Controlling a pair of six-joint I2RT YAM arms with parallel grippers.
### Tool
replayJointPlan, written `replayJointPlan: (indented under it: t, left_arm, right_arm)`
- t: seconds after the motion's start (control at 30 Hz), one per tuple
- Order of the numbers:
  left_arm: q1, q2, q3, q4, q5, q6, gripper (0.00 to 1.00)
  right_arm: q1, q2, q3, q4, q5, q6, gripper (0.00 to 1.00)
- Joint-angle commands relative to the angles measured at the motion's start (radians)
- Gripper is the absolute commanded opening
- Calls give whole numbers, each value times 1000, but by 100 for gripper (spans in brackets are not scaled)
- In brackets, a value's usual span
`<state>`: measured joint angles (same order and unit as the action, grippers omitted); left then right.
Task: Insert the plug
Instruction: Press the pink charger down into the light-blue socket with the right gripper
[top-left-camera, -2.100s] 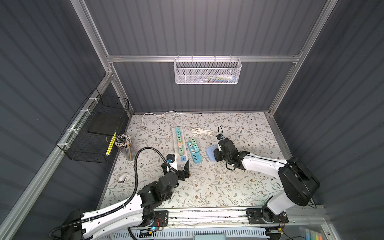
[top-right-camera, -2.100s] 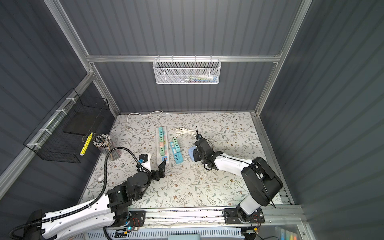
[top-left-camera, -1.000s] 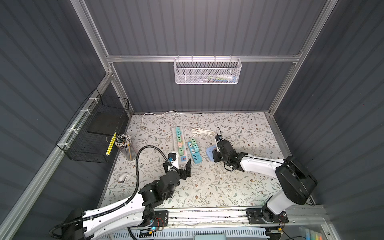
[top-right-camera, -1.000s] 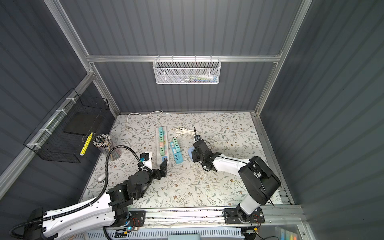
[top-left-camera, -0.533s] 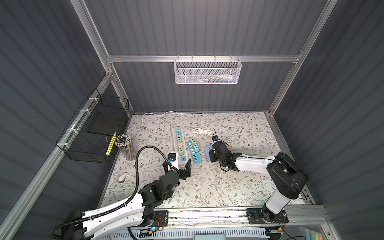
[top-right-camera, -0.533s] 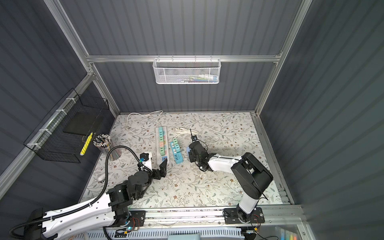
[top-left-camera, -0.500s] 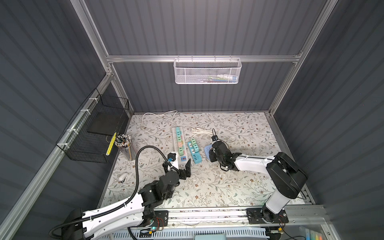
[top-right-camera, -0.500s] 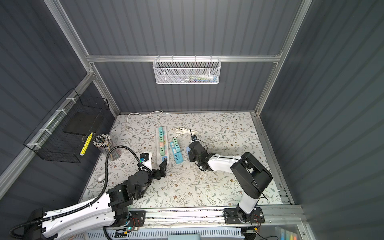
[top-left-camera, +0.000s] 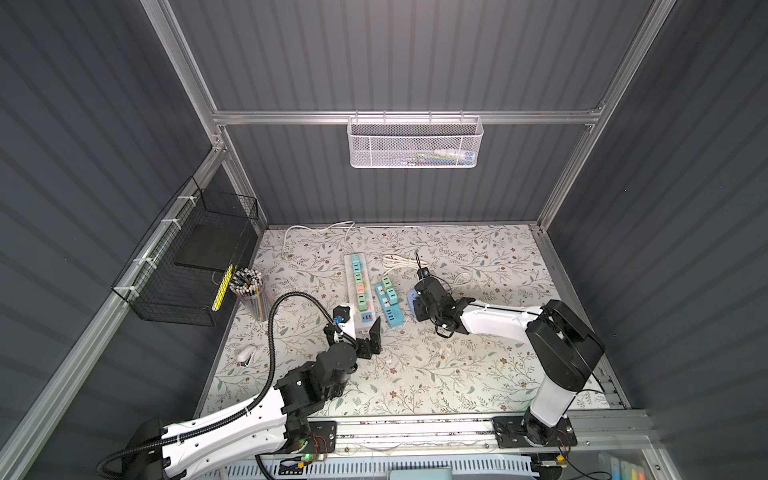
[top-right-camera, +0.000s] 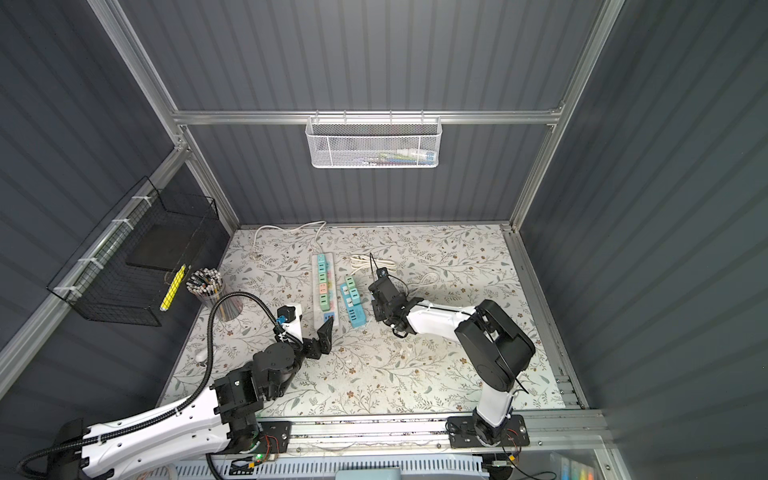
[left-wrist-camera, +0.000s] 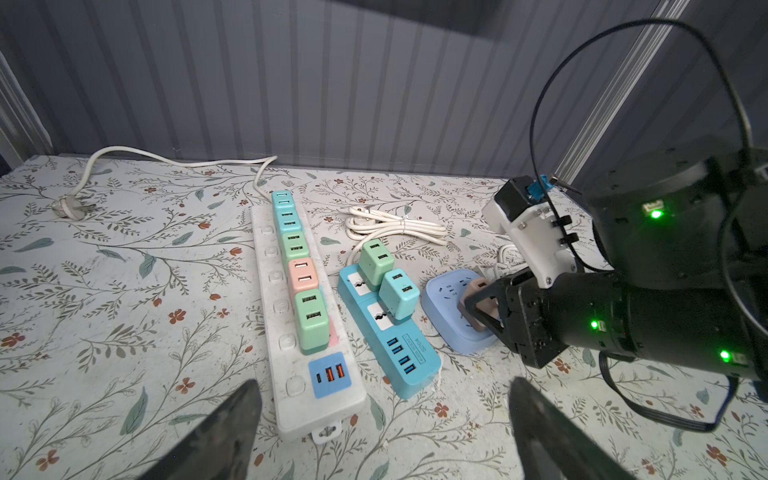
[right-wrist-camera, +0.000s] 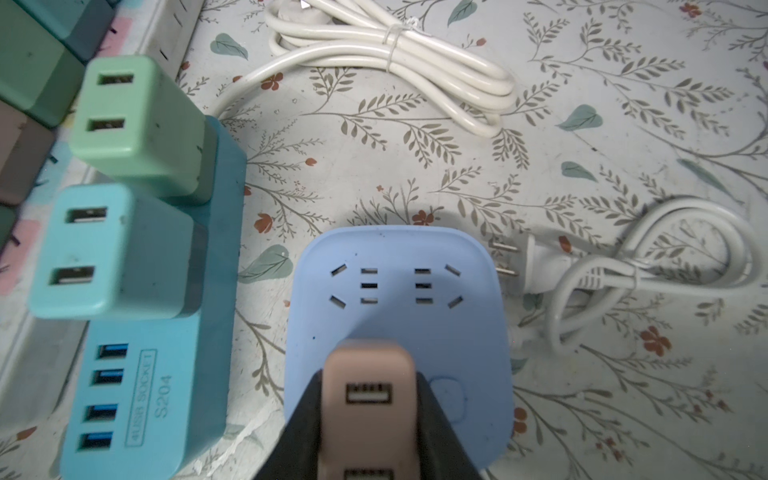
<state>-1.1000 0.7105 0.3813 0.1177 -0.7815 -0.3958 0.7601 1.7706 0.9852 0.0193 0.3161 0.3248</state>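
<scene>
Plug (right-wrist-camera: 368, 399), pink, is pinched in the right gripper (right-wrist-camera: 368, 419) over the blue socket (right-wrist-camera: 399, 257) near the worktop's (top-left-camera: 415, 374) middle. It stands upright, long axis vertical, two USB ports facing up; whether its prongs are in, I cannot tell. Mesh basket (top-left-camera: 415, 145) on the back rail holds small items, unclear; a cup (top-left-camera: 253, 301) by the left edge holds pencils. Teal strip (right-wrist-camera: 145, 395) reads "4USB SOCKET S204". Left gripper (left-wrist-camera: 384, 392) gapes wide, holding nothing, at the white strip's (left-wrist-camera: 282, 316) near end.

You have the dusty-pink two-port USB charger plug (right-wrist-camera: 368, 395) standing on the pale-blue square socket block (right-wrist-camera: 395, 249), near the table's (top-left-camera: 498, 374) centre.
</scene>
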Motion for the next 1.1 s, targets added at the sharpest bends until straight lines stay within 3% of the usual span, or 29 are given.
replayJointPlan:
  t: [0.0, 0.2, 0.43, 0.77, 1.07]
  left_arm:
    - [0, -25, -16, -10, -9, 7, 93]
    - [0, -44, -13, -35, -9, 13, 93]
    - [0, -39, -10, -27, -4, 18, 93]
    - [0, -68, 70, -99, 2, 120, 95]
    - [0, -60, 90, -130, -7, 98, 96]
  right_arm:
    - [0, 85, -37, -159, -23, 11, 20]
    - [0, 121, -17, -200, -25, 33, 22]
    - [-2, 53, 41, -267, -58, 21, 29]
    - [-20, -89, 163, -340, -72, -50, 56]
    - [-76, -95, 196, -364, -86, -68, 59]
